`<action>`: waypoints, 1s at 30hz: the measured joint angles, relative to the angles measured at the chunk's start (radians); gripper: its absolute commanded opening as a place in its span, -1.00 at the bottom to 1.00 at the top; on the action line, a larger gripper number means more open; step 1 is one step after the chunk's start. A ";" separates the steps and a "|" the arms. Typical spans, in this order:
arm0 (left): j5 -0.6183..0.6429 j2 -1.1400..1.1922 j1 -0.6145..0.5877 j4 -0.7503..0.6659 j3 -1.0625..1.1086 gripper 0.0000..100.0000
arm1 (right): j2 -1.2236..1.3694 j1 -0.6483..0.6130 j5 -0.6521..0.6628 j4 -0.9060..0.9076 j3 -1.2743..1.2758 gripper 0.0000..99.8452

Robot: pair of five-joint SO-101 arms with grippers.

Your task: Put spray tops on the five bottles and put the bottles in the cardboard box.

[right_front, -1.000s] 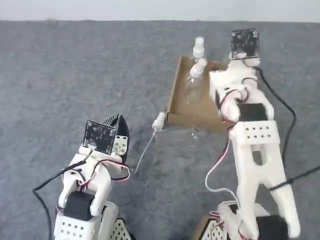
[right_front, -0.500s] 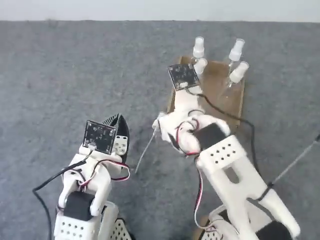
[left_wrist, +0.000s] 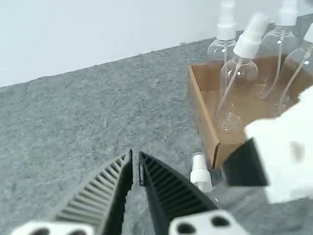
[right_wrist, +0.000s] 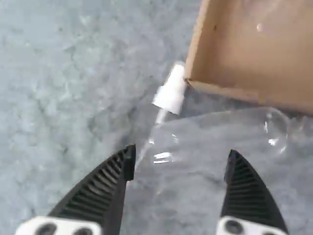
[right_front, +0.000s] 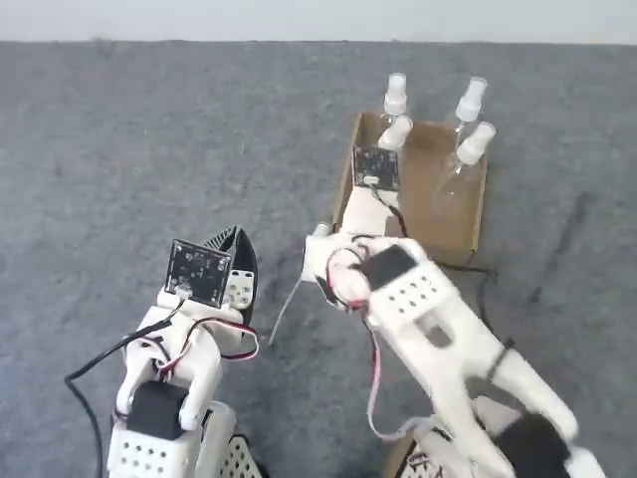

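Several clear bottles [right_front: 460, 164] with white spray tops stand upright in the cardboard box [right_front: 346, 191], also seen as bottles [left_wrist: 234, 78] in the box [left_wrist: 203, 115] from the left wrist view. One capless clear bottle [right_wrist: 215, 142] lies on the carpet by the box's front corner [right_wrist: 234, 54]. My right gripper [right_wrist: 178, 164] hangs open just above it, a finger on each side. A loose spray top [right_wrist: 168, 94] with its tube lies beside that corner, the same spray top [right_front: 318, 237] showing by the right arm [right_front: 403, 289]. My left gripper [left_wrist: 135, 164] is shut and holds nothing, at the near left.
Grey carpet covers the table, with open floor to the left of the box and in front of the left arm [right_front: 199, 274]. A pale wall runs along the far edge. The right arm's cables [right_front: 343, 279] trail near the loose spray top.
The right arm has swung from the box's far right side across to its front left corner and now hangs over the lying bottle. The left arm has stayed put.
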 measured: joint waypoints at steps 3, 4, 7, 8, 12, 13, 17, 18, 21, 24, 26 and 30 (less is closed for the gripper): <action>0.000 0.000 0.000 0.000 0.000 -0.98 | 0.097 0.002 -0.066 -0.003 -0.032 -0.53; 0.000 0.000 0.000 0.000 0.000 -0.98 | 0.112 0.002 -0.087 -0.003 -0.040 -0.53; 0.000 0.000 0.000 0.000 0.000 -0.98 | 0.129 0.002 -0.144 -0.012 -0.052 -0.53; 0.000 0.000 0.000 0.000 0.000 -0.98 | 0.130 0.002 -0.163 -0.014 -0.054 -0.53; 0.000 0.000 0.000 0.000 0.000 -0.98 | 0.132 0.002 -0.216 -0.020 -0.054 -0.53; 0.000 0.000 0.000 0.000 0.000 -0.98 | 0.132 0.002 -0.222 -0.020 -0.054 -0.53; 0.000 0.000 0.000 0.000 0.000 -0.98 | 0.132 0.002 -0.232 -0.020 -0.054 -0.53; 0.000 0.000 0.000 0.000 0.000 -0.98 | 0.132 0.002 -0.232 -0.020 -0.054 -0.53; 0.000 0.000 0.000 0.000 0.000 -0.98 | 0.132 0.002 -0.232 -0.020 -0.044 -0.53; 0.000 0.000 0.000 0.000 0.000 -0.98 | 0.132 0.000 -0.232 -0.020 -0.006 -0.53; 0.000 0.000 0.000 0.000 0.000 -0.98 | 0.133 0.002 -0.232 -0.020 0.002 -0.53; 0.000 0.000 0.000 0.000 0.000 -0.98 | 0.133 0.000 -0.232 -0.021 0.009 -0.53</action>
